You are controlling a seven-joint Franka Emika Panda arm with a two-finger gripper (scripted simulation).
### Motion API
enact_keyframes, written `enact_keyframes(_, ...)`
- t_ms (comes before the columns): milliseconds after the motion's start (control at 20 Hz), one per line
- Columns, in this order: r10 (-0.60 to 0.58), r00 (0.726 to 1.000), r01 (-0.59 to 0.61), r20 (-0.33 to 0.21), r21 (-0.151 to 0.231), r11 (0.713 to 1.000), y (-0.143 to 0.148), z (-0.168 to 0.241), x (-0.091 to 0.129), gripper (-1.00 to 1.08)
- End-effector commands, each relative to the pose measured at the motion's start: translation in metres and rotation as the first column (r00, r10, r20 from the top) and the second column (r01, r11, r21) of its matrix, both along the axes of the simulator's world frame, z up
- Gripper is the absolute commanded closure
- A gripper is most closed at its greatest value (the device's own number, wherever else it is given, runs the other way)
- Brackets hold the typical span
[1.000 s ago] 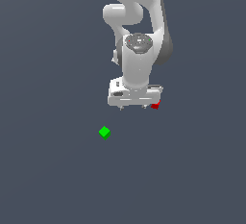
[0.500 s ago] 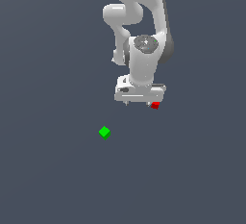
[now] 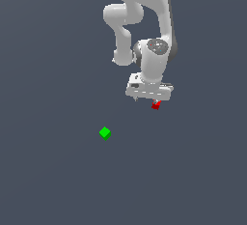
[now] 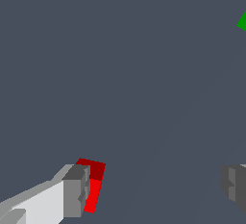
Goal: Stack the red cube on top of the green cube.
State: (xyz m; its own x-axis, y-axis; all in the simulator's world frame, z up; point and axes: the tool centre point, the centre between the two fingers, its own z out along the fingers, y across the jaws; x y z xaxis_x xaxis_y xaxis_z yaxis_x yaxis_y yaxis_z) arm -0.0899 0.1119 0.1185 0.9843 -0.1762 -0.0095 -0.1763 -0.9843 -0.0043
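Observation:
The red cube (image 3: 156,105) rests on the grey floor, just under the white gripper (image 3: 150,98), whose hand hides only a small part of the cube in the exterior view. In the wrist view the gripper (image 4: 156,187) is open, its two grey fingertips (image 4: 77,189) far apart. The red cube (image 4: 93,185) lies below them, partly hidden behind one fingertip and far from the other. The green cube (image 3: 104,133) sits apart on the floor, toward the exterior view's left and nearer the camera. Only a corner of the green cube (image 4: 242,22) shows at the wrist picture's edge.
The white arm (image 3: 144,21) rises behind the gripper toward the top of the exterior view. The plain dark grey floor (image 3: 58,180) carries nothing else that I can see.
The gripper has shifted toward the exterior view's right, over the red cube. Neither cube has moved.

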Motion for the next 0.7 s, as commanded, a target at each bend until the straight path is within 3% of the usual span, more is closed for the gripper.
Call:
enact_keyframes(0, -0.037, 0.999, 0.037, 0.002, -0.001, 0.999, 0.012, -0.008, -0.011, -0.92)
enact_keyframes(650, -0.178, 0.984, 0.178, 0.007, -0.005, 0.984, 0.067, -0.041, -0.046, -0.92)
